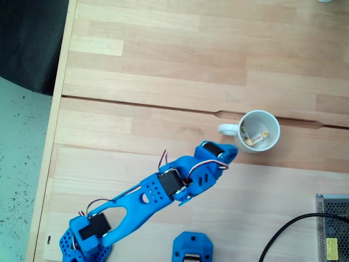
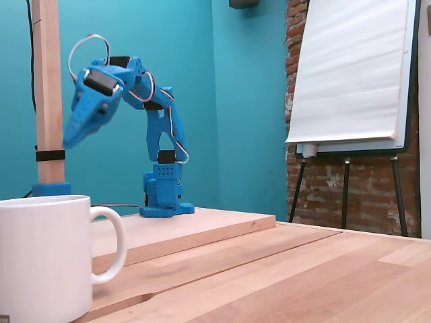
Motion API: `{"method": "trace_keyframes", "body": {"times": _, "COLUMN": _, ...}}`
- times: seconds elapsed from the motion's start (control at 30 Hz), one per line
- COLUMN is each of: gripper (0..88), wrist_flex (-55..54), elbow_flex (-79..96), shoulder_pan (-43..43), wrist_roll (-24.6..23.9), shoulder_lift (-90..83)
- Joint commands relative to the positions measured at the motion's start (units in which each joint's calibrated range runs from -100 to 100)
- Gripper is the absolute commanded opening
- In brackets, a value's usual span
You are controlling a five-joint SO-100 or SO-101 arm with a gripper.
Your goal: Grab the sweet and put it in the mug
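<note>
Two sweets are lying inside the mug; gripper is hovering beside its handle, jaw state unclear. Retreat by lifting clear, avoiding the handle.

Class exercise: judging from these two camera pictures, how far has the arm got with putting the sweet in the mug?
Done, apparently: wrapped sweets already lie inside the white mug; how many is hard to tell. In hand: nothing visible; the blue gripper sits beside the mug's handle, raised above the table in the side fixed view. Left: probably only pulling the arm back.
</note>
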Motion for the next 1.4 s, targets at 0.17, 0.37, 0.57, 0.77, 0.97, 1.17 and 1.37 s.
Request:
{"method": "trace_keyframes", "body": {"times": 0.17, "gripper": 0.0, "wrist_flex": -8.0, "elbow_flex": 30.5, "shoulder_pan": -3.4, "wrist_roll": -0.1, "shoulder_lift": -22.2}}
{"method": "trace_keyframes", "body": {"times": 0.37, "gripper": 0.0, "wrist_flex": -11.3, "elbow_flex": 55.5, "shoulder_pan": -9.5, "wrist_roll": -0.2, "shoulder_lift": -40.6}}
{"method": "trace_keyframes", "body": {"times": 0.57, "gripper": 0.0, "wrist_flex": -12.4, "elbow_flex": 77.0, "shoulder_pan": -15.4, "wrist_roll": -0.2, "shoulder_lift": -57.1}}
{"method": "trace_keyframes", "body": {"times": 0.77, "gripper": 0.0, "wrist_flex": -12.3, "elbow_flex": 97.4, "shoulder_pan": -23.0, "wrist_roll": -0.2, "shoulder_lift": -77.4}}
{"method": "trace_keyframes", "body": {"times": 0.97, "gripper": 0.0, "wrist_flex": -11.6, "elbow_flex": 111.4, "shoulder_pan": -29.4, "wrist_roll": 0.4, "shoulder_lift": -101.6}}
{"method": "trace_keyframes", "body": {"times": 1.17, "gripper": 0.0, "wrist_flex": -11.5, "elbow_flex": 113.5, "shoulder_pan": -34.3, "wrist_roll": 0.0, "shoulder_lift": -108.3}}
{"method": "trace_keyframes", "body": {"times": 1.37, "gripper": 0.0, "wrist_flex": -11.5, "elbow_flex": 119.1, "shoulder_pan": -39.3, "wrist_roll": 0.2, "shoulder_lift": -108.7}}
